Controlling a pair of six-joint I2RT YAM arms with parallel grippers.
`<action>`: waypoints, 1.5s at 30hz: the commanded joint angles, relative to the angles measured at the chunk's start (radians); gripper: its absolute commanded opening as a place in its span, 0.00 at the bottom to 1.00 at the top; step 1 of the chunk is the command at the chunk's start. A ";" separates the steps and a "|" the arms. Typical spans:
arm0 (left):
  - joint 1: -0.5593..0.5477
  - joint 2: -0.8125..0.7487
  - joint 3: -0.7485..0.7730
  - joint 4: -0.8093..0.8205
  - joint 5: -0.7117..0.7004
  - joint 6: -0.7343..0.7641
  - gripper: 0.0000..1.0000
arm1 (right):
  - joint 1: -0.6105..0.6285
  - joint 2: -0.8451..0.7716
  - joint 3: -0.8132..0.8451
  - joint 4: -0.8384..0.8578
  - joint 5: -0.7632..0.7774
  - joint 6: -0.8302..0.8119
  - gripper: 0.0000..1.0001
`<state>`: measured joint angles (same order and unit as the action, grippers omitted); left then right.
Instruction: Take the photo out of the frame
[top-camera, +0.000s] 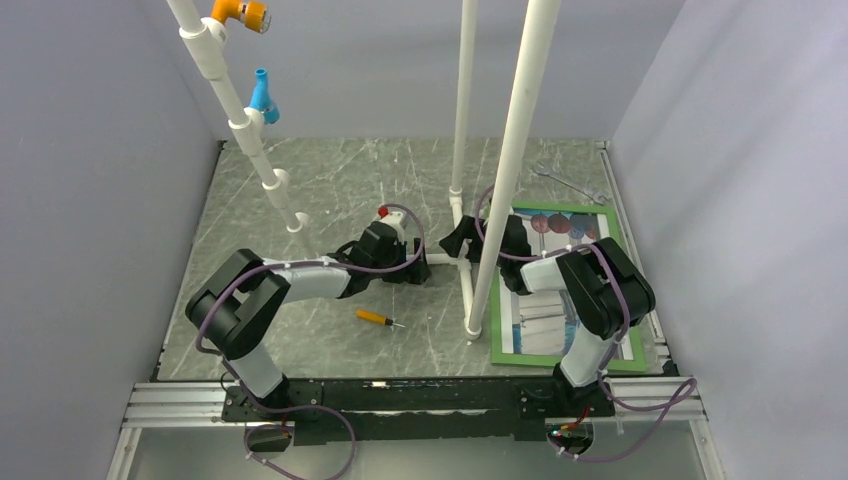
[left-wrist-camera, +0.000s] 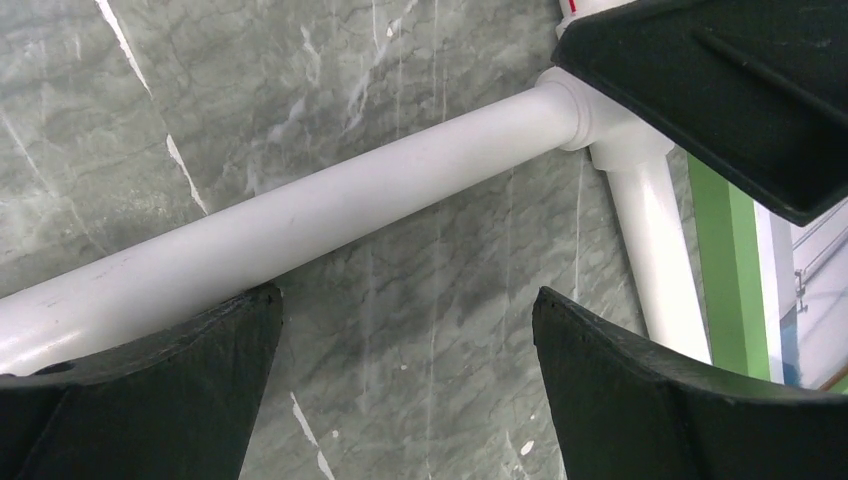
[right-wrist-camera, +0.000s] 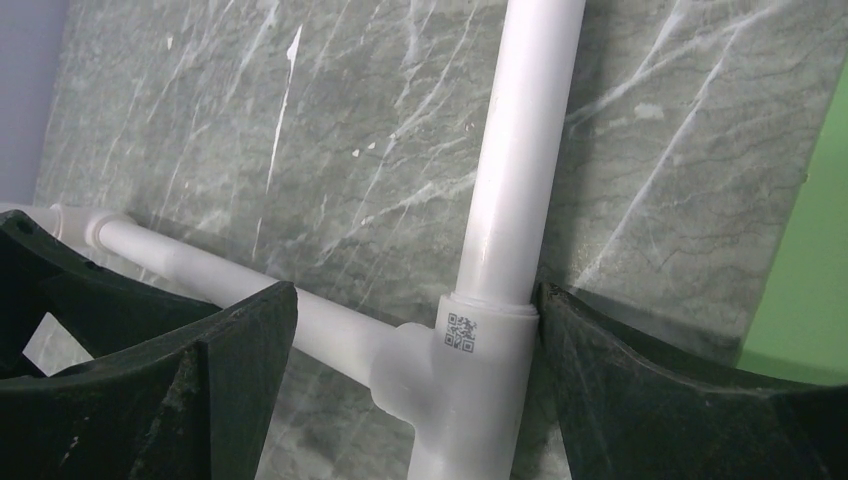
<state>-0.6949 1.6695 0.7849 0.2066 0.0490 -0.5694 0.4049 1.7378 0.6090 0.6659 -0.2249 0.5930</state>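
Left pincer (left-wrist-camera: 405, 330) is wide open, nothing in it. Its black fingers (left-wrist-camera: 190, 370) hang low over the grey marble-look tabletop (top-camera: 320, 190). The base bar of a white plastic pipe stand (left-wrist-camera: 350, 210) runs across just past the fingertips. The left finger overlaps it in my wrist view, and I can't tell if it touches.

Right pincer (right-wrist-camera: 415, 330) is spread open too and empty, facing the left one across the stand's tee joint (right-wrist-camera: 460, 350). The tee, with its little QR sticker, sits between the fingers, just beside the right-hand one.

Off to the right pincer's right, flat on the table, is the bright green flat-railed picture frame (top-camera: 500, 335). The white-bordered photo print (top-camera: 540, 325) with red and blue balloons sits inside it, partly under my right arm.

Behind the left pincer, back toward the bases, lies a small orange-handled screwdriver (top-camera: 375, 318). Beyond the frame's far end there's a silver metal wrench (top-camera: 565, 182).
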 joint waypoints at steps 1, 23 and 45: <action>0.004 0.026 0.025 -0.033 -0.046 0.028 0.99 | 0.007 0.089 -0.006 -0.054 -0.025 0.018 0.91; 0.112 0.045 0.044 -0.041 -0.039 0.058 0.99 | 0.012 0.181 0.044 0.059 0.005 0.030 0.93; 0.174 0.150 0.179 -0.075 -0.017 0.080 0.99 | 0.032 0.283 0.117 0.096 0.038 0.055 0.92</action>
<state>-0.5594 1.7687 0.9321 0.1143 0.0883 -0.5377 0.4202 1.9617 0.7403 0.9089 -0.1814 0.6170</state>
